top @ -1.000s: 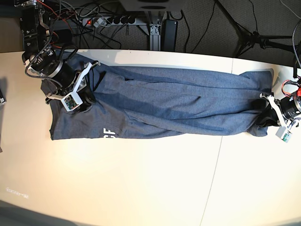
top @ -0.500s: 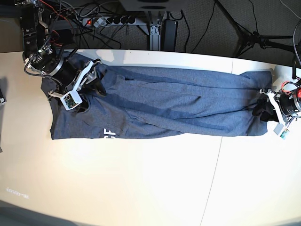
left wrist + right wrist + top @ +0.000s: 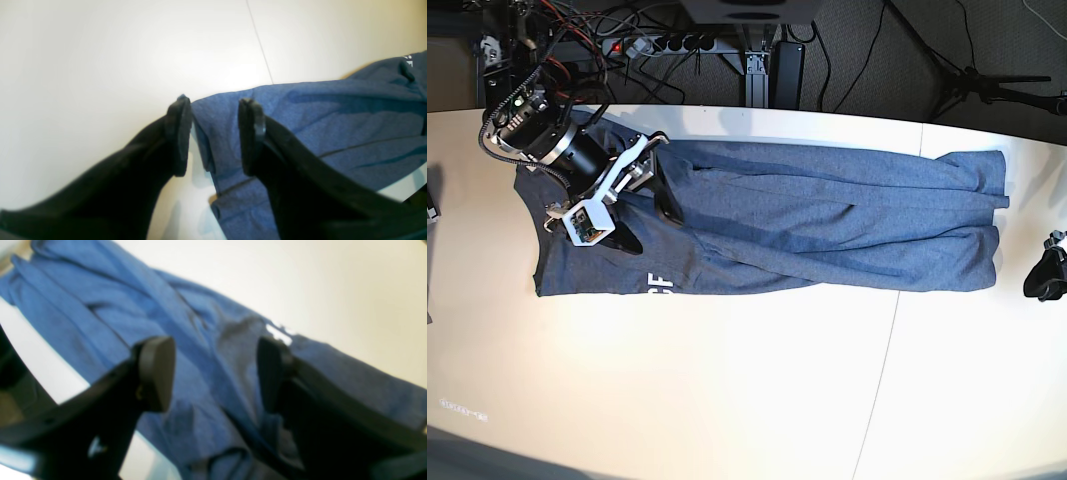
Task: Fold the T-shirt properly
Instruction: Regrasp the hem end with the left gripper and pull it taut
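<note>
The blue-grey T-shirt (image 3: 827,225) lies as a long folded strip across the white table (image 3: 727,380), with white letters (image 3: 655,282) at its near left edge. My right gripper (image 3: 649,228) hovers over the shirt's left part, jaws wide apart and holding nothing. In the right wrist view the T-shirt (image 3: 100,306) spreads under the open right gripper (image 3: 215,373). My left gripper (image 3: 1039,278) sits at the table's right edge, clear of the cloth. In the left wrist view the left gripper (image 3: 213,133) is open, with a corner of the T-shirt (image 3: 333,110) lying beyond it.
A power strip (image 3: 662,44) and tangled cables (image 3: 577,40) lie behind the table's far edge, with dark tripod legs (image 3: 972,75) at the back right. A thin seam (image 3: 882,370) runs across the tabletop. A dark object (image 3: 431,200) pokes in at the left edge.
Both grippers have opened and let go of the shirt. The left arm drew back to the right, off the cloth. The right arm swung inward over the shirt's left part.
</note>
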Action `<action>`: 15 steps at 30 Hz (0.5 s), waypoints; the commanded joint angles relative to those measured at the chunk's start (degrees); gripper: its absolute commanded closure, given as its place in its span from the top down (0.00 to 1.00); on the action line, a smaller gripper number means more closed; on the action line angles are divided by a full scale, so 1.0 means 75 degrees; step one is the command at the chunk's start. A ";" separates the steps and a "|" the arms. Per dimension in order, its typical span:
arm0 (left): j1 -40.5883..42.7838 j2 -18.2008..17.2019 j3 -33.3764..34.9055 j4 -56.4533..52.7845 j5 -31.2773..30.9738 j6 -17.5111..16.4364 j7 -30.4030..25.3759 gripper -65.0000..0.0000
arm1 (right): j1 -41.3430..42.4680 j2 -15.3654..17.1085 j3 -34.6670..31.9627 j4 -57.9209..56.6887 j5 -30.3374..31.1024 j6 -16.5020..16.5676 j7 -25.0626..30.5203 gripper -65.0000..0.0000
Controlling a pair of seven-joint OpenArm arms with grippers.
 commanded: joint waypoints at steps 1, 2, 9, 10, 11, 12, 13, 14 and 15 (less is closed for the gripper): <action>-0.0052 -0.0204 -0.0085 0.0102 -0.0128 -0.0044 -0.0140 0.41 | 0.0055 -0.0052 0.0055 0.0140 0.0090 0.0119 0.0184 0.59; -0.0003 -0.0207 -0.0085 0.0102 -0.0128 -0.0047 -0.0154 0.41 | 0.0058 -0.0154 0.0055 0.0140 0.0082 0.0122 0.0187 0.56; 0.0163 -0.0052 -0.0085 0.0099 -0.0070 -0.0047 -0.0315 0.41 | 0.0565 -0.0545 0.0055 -0.0242 -0.0545 0.0122 0.0181 0.00; 0.0207 0.0000 -0.0085 0.0099 0.0017 -0.0047 -0.0379 0.41 | 0.0676 -0.0589 0.0055 -0.0396 -0.0691 0.0125 0.0181 0.00; 0.0291 0.0044 -0.0085 0.0099 0.0108 -0.0047 -0.0455 0.41 | 0.0766 -0.0624 0.0055 -0.0577 -0.0804 0.0122 0.0184 0.00; 0.0411 0.0082 -0.0085 0.0099 0.0189 -0.0047 -0.0548 0.41 | 0.0851 -0.0650 0.0055 -0.0801 -0.0796 0.0125 0.0184 0.00; 0.0536 0.0122 -0.0085 0.0093 0.0242 -0.0047 -0.0624 0.41 | 0.0944 -0.0679 0.0050 -0.1026 -0.0787 0.0125 0.0181 0.00; 0.0659 0.0152 -0.0085 0.0070 0.0245 -0.0047 -0.0641 0.41 | 0.1032 -0.0714 0.0044 -0.1256 -0.0784 0.0125 0.0184 0.00; 0.0764 0.0172 -0.0085 0.0044 0.0239 -0.0044 -0.0656 0.41 | 0.1116 -0.0740 0.0041 -0.1480 -0.0764 0.0125 0.0184 0.00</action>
